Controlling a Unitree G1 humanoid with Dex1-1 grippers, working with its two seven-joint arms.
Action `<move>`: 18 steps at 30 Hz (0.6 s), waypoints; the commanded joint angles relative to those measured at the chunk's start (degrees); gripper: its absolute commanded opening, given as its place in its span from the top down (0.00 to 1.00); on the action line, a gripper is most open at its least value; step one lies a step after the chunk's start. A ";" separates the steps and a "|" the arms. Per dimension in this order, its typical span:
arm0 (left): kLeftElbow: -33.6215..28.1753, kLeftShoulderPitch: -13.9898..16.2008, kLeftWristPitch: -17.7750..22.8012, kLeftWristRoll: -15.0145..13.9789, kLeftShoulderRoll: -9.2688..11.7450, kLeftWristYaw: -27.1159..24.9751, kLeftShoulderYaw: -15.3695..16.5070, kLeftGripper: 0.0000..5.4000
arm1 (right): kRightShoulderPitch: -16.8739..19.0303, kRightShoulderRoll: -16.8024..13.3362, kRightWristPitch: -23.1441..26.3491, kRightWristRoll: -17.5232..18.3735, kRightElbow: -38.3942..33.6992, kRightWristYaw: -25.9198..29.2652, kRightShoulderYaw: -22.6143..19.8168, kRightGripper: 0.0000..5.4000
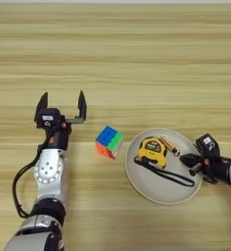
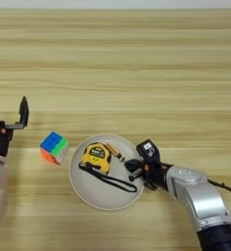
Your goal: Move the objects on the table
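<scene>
Puzzle cube (image 1: 109,142): sitting on the bare wooden table (image 1: 137,59), just off the 9 o'clock rim of the off-white plate (image 1: 156,193), not touching it; blue face up, green and orange-red faces to the sides; no long axis to favour.

Left gripper (image 1: 61,106): hovering at about 10 o'clock from the cube, fingers spread wide, tips pointing toward 12 o'clock; judged the nearer arm for the cube.

Right gripper (image 2: 130,167): reaching in over the plate's 3 o'clock rim, pointing toward 9 o'clock; finger state not readable.

Thin brass-ended rod (image 2: 112,149): lying on the plate, long axis running roughly 10 to 4 o'clock, just beside the right gripper.

Yellow-and-black tape measure (image 1: 152,151): resting on the plate, black strap trailing toward 4 o'clock.

Writing, brands: none legible.
</scene>
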 commanded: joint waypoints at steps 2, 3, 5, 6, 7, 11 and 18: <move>0.44 -0.83 -0.01 0.07 -0.46 0.19 -0.06 0.00 | -1.15 0.21 0.33 0.31 0.54 -0.59 -0.72 0.91; 0.46 -0.84 -0.05 0.07 -0.46 0.20 -0.05 0.00 | -1.18 0.25 0.34 0.36 0.46 -0.56 -0.77 0.87; 0.46 -0.82 -0.10 0.08 -0.44 0.21 -0.05 0.00 | -1.31 0.32 0.41 0.41 0.37 -0.62 -0.94 0.84; 0.50 -0.85 -0.10 0.07 -0.41 0.19 -0.03 0.00 | -1.38 0.38 0.36 0.39 0.41 -0.66 -0.96 0.82; 0.55 -0.88 -0.08 0.05 -0.37 0.16 -0.02 0.00 | -1.43 0.44 0.26 0.35 0.47 -0.69 -0.95 0.80; 0.75 -0.99 -0.05 -0.01 -0.24 0.10 0.06 0.00 | -1.45 0.64 -0.08 0.34 0.47 -0.55 -0.94 0.70; 1.01 -1.06 -0.13 -0.06 -0.11 0.01 0.15 0.00 | -1.44 0.79 -0.68 0.76 -0.49 -0.14 -1.24 0.57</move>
